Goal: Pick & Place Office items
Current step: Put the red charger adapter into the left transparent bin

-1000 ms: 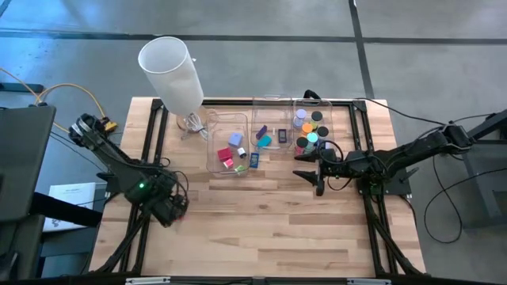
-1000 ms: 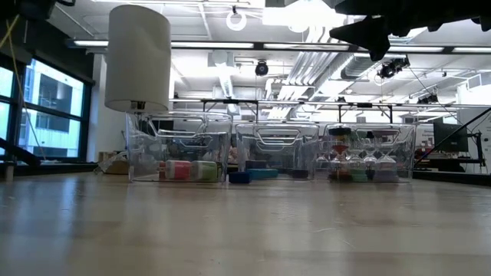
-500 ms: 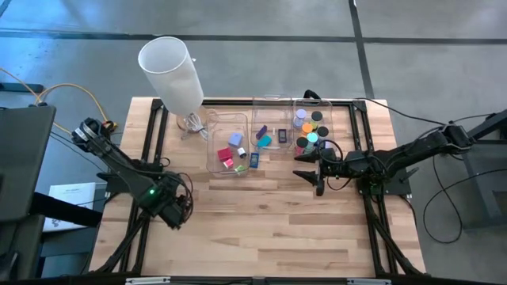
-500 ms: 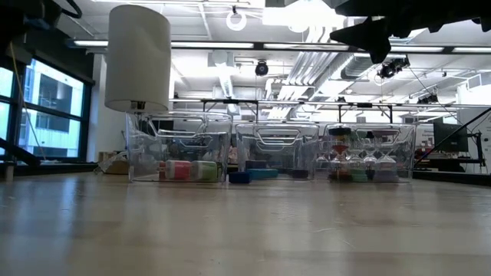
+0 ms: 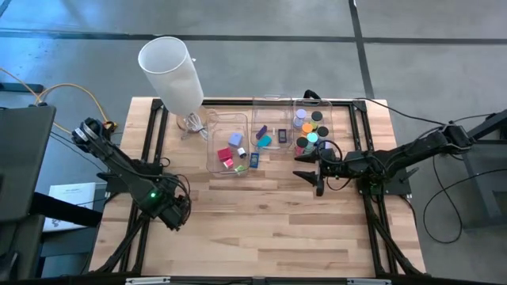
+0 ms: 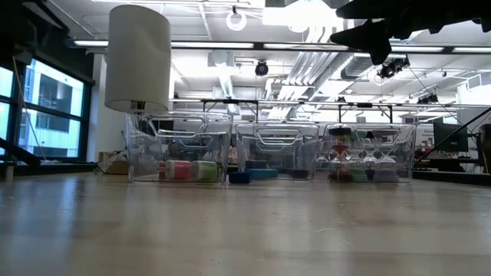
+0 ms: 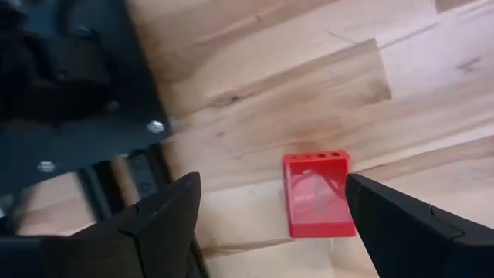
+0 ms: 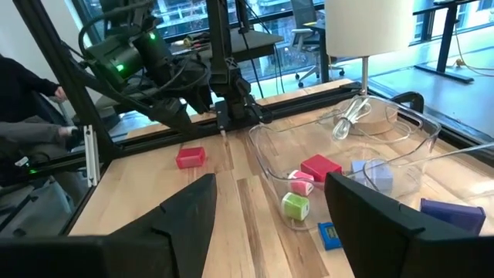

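A small red rectangular block [image 7: 318, 193] lies on the wooden table [image 5: 261, 229] near its 8 o'clock edge. The left gripper [image 7: 270, 212] hovers over it, jaws spread wide and empty. At 3 o'clock, the right gripper [image 5: 310, 167] waits with jaws parted, holding nothing, beside three clear plastic bins [image 5: 227, 141] of sorted pieces.

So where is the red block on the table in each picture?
High view: hidden under the left gripper.
Low view: not in it.
Left wrist view: the red block lies between the open fingers.
Right wrist view: red block beside the left gripper.
Shared landmark: the wooden table.
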Motion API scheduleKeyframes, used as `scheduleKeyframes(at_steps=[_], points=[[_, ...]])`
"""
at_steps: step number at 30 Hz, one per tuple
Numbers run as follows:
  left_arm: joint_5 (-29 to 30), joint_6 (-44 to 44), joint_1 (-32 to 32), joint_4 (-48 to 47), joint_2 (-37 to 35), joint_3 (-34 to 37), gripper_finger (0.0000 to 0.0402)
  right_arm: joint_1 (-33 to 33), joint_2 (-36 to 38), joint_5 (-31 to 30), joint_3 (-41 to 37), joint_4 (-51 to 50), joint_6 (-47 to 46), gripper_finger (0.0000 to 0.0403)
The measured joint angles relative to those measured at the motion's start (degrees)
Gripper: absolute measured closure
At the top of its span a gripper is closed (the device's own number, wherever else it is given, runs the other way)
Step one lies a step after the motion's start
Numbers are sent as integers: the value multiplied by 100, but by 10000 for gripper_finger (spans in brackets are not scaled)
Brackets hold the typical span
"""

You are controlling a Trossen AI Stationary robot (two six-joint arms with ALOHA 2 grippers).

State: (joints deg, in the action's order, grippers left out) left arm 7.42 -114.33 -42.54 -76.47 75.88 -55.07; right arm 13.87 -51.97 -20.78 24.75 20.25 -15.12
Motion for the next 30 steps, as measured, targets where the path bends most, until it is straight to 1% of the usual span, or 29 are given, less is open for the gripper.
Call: scheduleKeyframes(at_steps=[6, 9, 13, 18, 26, 30], points=[[-14, -10, 0, 947, 0, 345, 88, 2, -2, 0, 0, 3, -6, 172], [-15, -15, -2, 1230, 0, 405, 88, 0, -2, -2, 0, 7, -6, 172], [-15, -17, -2, 1346, 0, 525, 87, 0, -2, -2, 0, 43, -6, 172], [-26, 69, -2, 1712, 0, 729, 87, 0, -2, -2, 0, 48, -6, 172], [-41, -93, -2, 1849, 3, 750, 87, 1, -2, -1, 0, 48, -7, 172], [-74, -98, -2, 1911, 149, 750, 87, 2, -2, -2, 0, 47, -11, 172]])
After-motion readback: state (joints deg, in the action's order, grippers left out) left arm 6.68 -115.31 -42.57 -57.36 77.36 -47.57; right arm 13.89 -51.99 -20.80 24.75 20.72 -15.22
